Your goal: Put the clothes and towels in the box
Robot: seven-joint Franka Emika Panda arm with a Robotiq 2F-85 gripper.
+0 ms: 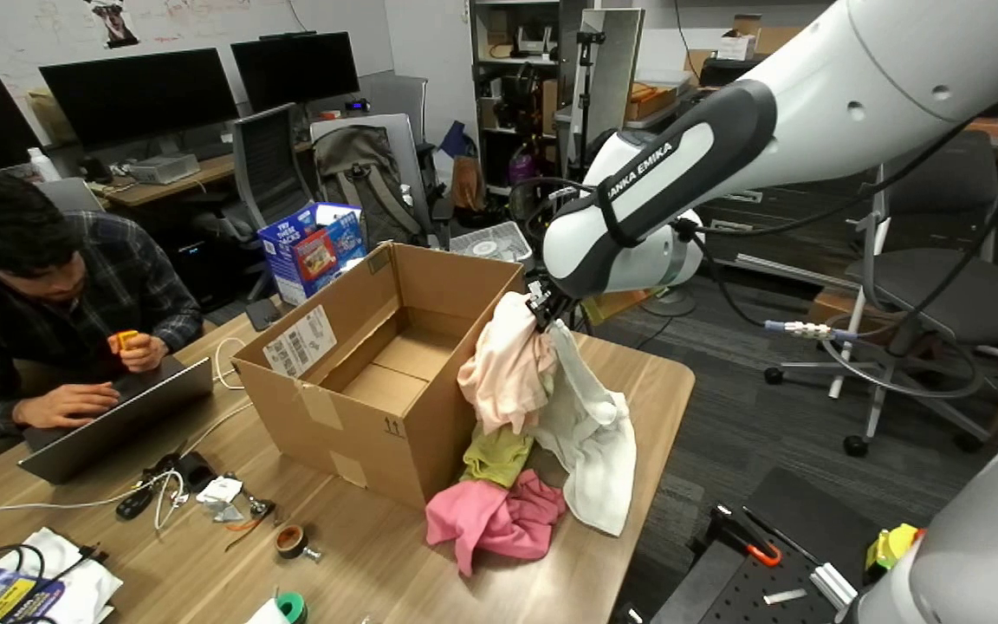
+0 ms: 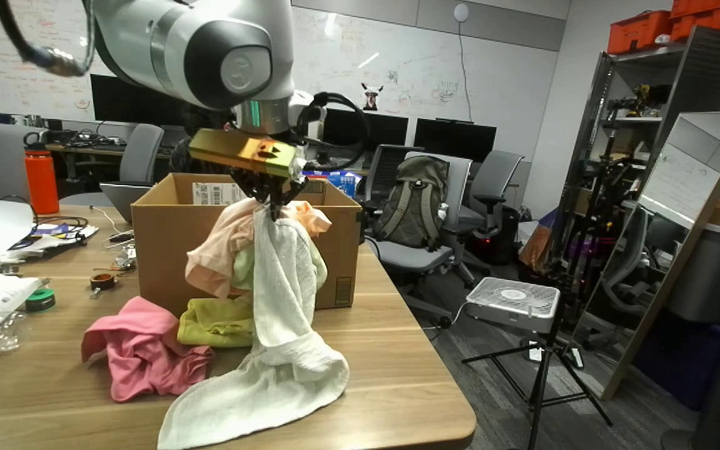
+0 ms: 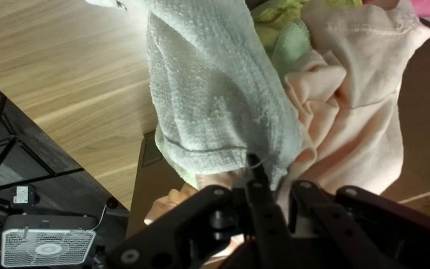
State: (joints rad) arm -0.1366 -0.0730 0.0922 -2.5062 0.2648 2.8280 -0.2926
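"What does the claw (image 2: 275, 209) have?"

"It's squeezed tight. It pinches the top of the long white towel (image 2: 282, 275). The peach cloth (image 1: 503, 364) bunches up at its tips too, so I think it has both, but I can't be sure."

"Where do they hang?"

"Outside the box (image 1: 360, 439), right beside its wall, near the top edge. The towel's low end lies on the table (image 2: 397, 362) near the box."

"And the others?"

"The yellow cloth (image 2: 216, 322) lies on the table close to the box. The pink cloth (image 2: 147, 350) lies near the box too, next to the yellow one."

"So is anything in the box?"

"No cloth shows in there, but a wall hides part of the inside. I'd say the grabbing is done for one load and the putting in is all left: up over the edge, let go, then go get yellow and pink."
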